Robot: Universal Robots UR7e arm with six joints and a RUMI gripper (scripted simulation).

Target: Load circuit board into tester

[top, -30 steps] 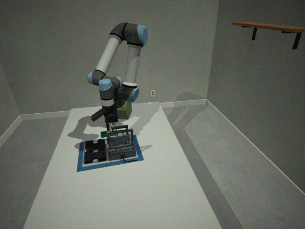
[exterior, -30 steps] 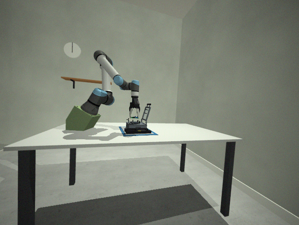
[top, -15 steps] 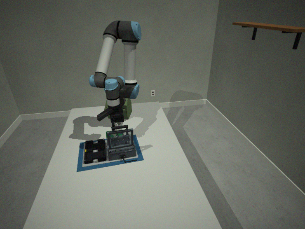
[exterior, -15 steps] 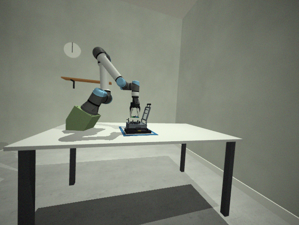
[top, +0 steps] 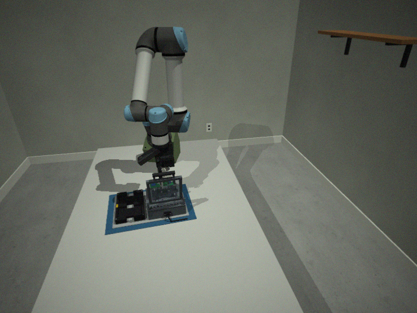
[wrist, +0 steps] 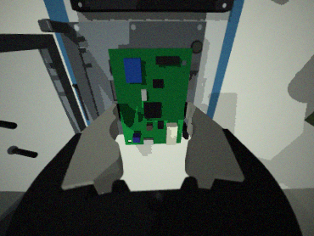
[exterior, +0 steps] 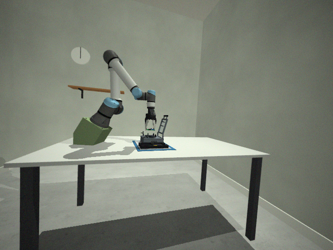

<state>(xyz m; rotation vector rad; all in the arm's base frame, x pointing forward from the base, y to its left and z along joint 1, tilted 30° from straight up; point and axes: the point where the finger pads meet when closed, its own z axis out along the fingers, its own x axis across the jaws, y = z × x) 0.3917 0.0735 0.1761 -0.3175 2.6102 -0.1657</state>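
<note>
Tool: your tool (top: 162, 169) (exterior: 150, 128) (wrist: 152, 103) is closed on the circuit board, one fingertip at each long edge.
Circuit board: you have the circuit board (top: 169, 183) (exterior: 150, 129) (wrist: 150, 95) above the tester (top: 167, 210) (exterior: 151, 139) (wrist: 170, 34), apart from it and roughly level, component side up.
White connector: in your wrist view, the white connector (wrist: 171, 134) is at the board's lower end, right of the middle. You can't tell from these views whether it points toward the lone black post.
Blue component: you can see the large blue component (wrist: 132, 70) near the upper left corner in the wrist view.
Lid: your tester's lid (top: 148, 193) (exterior: 162, 127) (wrist: 63, 78) stands open, leaning back a little.
Tester pins: you cannot pick out the two pins with certainty; the board is not seated.
Tray: the black tray (top: 129, 211) (exterior: 153, 145) (wrist: 153, 4) lies just beside the tester, with the board out of it.
Mat: both are on a blue mat (top: 109, 225) (exterior: 173, 149) (wrist: 231, 38), on your white surface (top: 168, 262) (exterior: 215, 147) (wrist: 263, 127).

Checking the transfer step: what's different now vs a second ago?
The arm has carried the circuit board rightward in the top view, farther over the tester. Nothing newly gripped or released: jaws still on the board. Lid still open, tray unmoved.
</note>
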